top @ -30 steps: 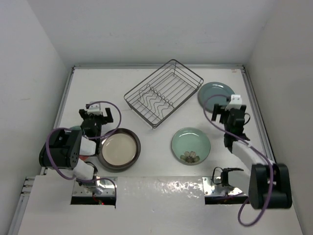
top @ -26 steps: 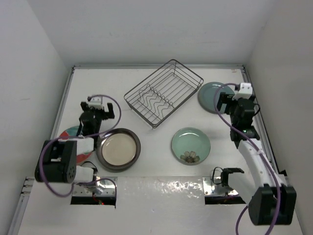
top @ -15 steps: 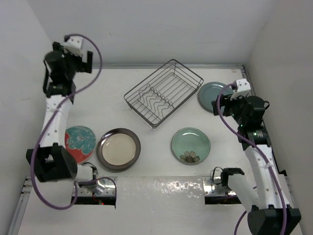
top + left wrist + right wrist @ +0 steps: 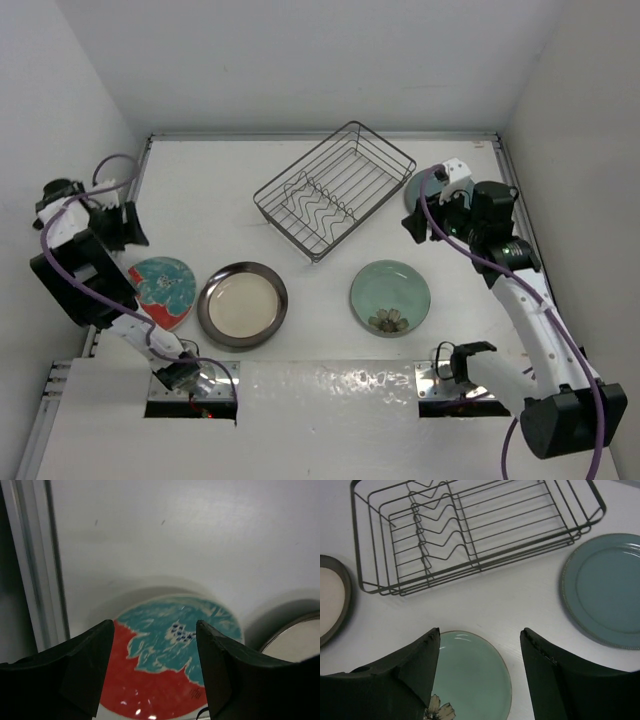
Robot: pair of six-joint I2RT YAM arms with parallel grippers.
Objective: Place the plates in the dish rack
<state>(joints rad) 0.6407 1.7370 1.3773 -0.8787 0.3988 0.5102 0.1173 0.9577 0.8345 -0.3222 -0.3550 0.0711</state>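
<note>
So, far left of the overhead view: the left gripper (image 4: pixel 122 226) sits by the left edge of the white table (image 4: pixel 200 190). Its wrist camera shows the jaws spread wide with nothing between them (image 4: pixel 154 627).

Framed in that gap is the round red plate with the teal pattern (image 4: pixel 170 665), lying flat on the table. From above, it's at the lower left (image 4: pixel 165 290), just below the gripper.

Just right of it, close but apart, is the cream plate with the dark brown rim (image 4: pixel 243 305), also flat.

Up in the middle is the dark metal wire dish rack (image 4: pixel 320 215). It's turned diagonally and its wavy dividers show clearly in the right wrist view (image 4: pixel 427 545).

Lower right of the rack is the pale green plate (image 4: pixel 390 295), flat, with a small flower print near its lower edge.

The right gripper (image 4: pixel 418 225) hangs between the rack's right end and the green plate. In its own camera the jaws are wide apart and gripping nothing (image 4: pixel 480 632), and the green plate's upper rim shows between them.

Off to the right in that view is the plain grey-teal plate (image 4: pixel 607 587), flat on the table beside the rack's right corner. In the overhead view the right arm mostly hides it.

All four plates are on the table, outside the rack.
</note>
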